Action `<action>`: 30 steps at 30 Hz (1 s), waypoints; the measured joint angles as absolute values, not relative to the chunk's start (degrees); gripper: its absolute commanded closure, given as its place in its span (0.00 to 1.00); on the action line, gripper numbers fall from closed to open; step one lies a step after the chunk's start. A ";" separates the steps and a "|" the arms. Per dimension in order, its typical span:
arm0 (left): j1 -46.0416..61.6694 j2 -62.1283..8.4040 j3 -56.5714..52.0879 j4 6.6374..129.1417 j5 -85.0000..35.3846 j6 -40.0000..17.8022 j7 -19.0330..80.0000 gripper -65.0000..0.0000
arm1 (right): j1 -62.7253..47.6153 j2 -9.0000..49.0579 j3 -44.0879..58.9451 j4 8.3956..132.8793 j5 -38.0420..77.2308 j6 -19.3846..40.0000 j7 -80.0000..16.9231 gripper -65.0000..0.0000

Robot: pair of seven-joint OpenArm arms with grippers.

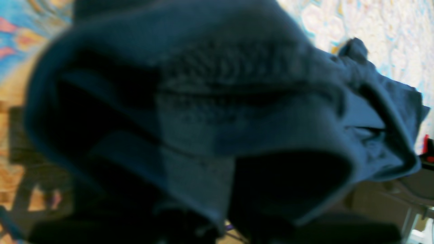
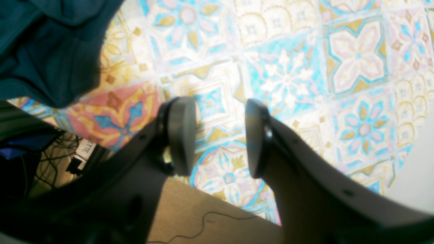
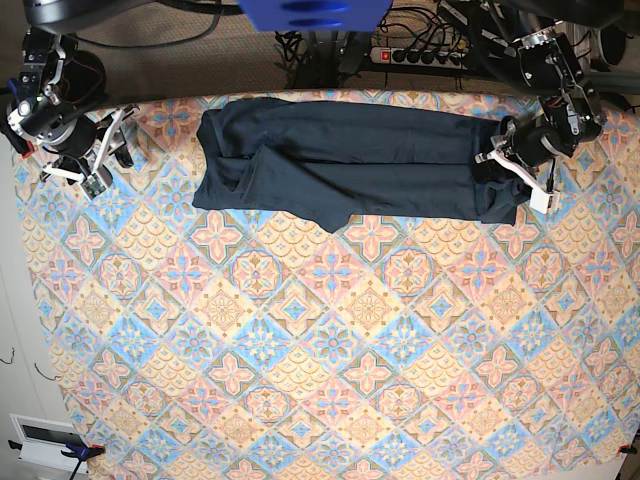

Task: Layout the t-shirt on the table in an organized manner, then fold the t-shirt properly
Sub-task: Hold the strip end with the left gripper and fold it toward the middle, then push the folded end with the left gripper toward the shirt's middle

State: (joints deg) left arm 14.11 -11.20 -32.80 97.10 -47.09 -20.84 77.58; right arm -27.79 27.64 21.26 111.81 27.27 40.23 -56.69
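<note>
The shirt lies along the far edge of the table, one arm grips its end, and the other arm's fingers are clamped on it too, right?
Not quite. The right wrist view shows the right gripper open and empty over the table, beside the shirt. The rest holds.

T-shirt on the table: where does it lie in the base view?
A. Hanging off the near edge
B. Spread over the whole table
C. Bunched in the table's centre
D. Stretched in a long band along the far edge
D: the t-shirt forms a long band along the table's far edge.
</note>
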 measured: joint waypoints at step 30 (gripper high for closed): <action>14.41 -11.03 -18.37 102.91 -55.33 -21.10 79.88 0.33 | -27.75 27.64 21.39 111.81 27.27 40.23 -56.64 0.64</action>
State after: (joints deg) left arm 14.41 -11.03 -18.37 102.91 -55.33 -21.10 79.88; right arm -27.75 27.64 21.39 111.81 27.27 40.23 -56.64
